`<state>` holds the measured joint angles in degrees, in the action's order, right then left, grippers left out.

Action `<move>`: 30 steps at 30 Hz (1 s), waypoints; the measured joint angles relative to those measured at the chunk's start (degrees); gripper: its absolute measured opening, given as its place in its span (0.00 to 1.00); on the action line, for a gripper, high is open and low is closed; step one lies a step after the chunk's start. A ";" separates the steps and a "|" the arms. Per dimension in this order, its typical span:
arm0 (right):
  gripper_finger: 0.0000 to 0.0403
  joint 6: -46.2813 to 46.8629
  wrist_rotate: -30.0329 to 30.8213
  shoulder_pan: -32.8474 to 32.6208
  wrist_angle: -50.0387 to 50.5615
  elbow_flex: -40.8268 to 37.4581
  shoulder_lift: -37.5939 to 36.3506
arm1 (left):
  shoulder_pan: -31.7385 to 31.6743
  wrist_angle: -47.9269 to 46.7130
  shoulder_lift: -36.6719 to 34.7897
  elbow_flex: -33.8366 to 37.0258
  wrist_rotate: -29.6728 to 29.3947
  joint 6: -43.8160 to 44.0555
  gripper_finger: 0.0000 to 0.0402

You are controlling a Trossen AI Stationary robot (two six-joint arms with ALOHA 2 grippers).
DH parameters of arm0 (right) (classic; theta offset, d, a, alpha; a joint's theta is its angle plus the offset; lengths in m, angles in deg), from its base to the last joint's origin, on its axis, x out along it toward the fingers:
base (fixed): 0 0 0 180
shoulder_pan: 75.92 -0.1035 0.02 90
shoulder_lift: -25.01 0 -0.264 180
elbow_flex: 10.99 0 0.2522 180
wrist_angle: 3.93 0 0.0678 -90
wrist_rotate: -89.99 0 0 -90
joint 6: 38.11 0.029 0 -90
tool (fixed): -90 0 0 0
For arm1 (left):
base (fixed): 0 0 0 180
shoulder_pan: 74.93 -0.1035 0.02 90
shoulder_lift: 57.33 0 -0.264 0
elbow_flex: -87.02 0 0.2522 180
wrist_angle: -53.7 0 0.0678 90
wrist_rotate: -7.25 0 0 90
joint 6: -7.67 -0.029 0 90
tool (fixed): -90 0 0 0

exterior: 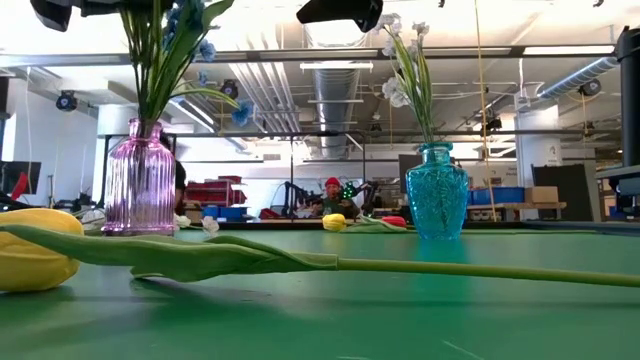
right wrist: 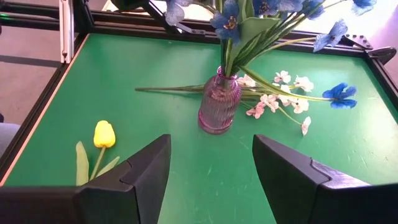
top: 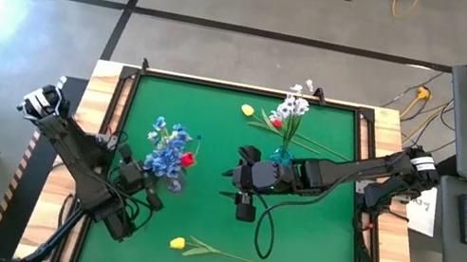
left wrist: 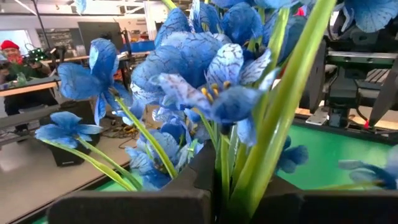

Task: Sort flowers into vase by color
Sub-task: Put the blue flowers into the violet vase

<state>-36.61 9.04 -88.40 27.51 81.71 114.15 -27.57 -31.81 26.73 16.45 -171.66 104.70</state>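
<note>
Green table top (top: pixel 309 250), wood border around it. Left gripper (left wrist: pixel 214 193) is high over the pink vase (right wrist: pixel 219 106), clenched on green stems of the blue flowers (top: pixel 169 149); in the left wrist view the stems pass between its dark fingers (left wrist: pixel 155 208) and blue petals fill the space just ahead. Blue bunch stands in the pink vase directly under this gripper; a small red bud (top: pixel 187 159) shows at the bunch's edge, just beside it. White flowers (right wrist: pixel 280 96) lie flat on the table behind the pink vase, touching or nearly touching its base, cannot tell which.

Right gripper (right wrist: pixel 211 168) hangs mid-table with fingers spread apart, nothing between them, pointing toward the pink vase, which sits ahead of it with bare green in between. Teal vase (exterior: pixel 437 190) stands right behind this gripper, under the right arm's forearm, with a white flower spray (top: pixel 297 99) upright in it. Farther behind, near the table's far edge, a yellow tulip (top: pixel 248 109) and a red tulip (top: pixel 276 122) lie flat, stems crossing beside the teal vase.

Another yellow tulip (top: pixel 178 243) lies flat by the near edge, well apart from both grippers, its long stem (top: pixel 230 257) running toward the right arm's side.
</note>
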 joint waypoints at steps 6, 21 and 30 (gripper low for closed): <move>0.54 0.00 -0.02 -0.01 0.02 0.00 0.00 | -0.01 -0.02 0.73 0.00 0.06 -0.02 0.00; 0.54 0.00 -0.02 -0.01 0.02 0.00 0.00 | -0.20 0.02 0.84 0.66 2.53 -0.28 0.00; 0.54 0.00 -0.03 -0.01 0.02 0.00 0.00 | -0.20 0.00 0.84 0.72 2.54 -0.10 0.11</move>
<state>-36.61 9.01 -88.41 27.53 81.71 114.15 -27.77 -31.81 27.57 17.17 -169.12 104.60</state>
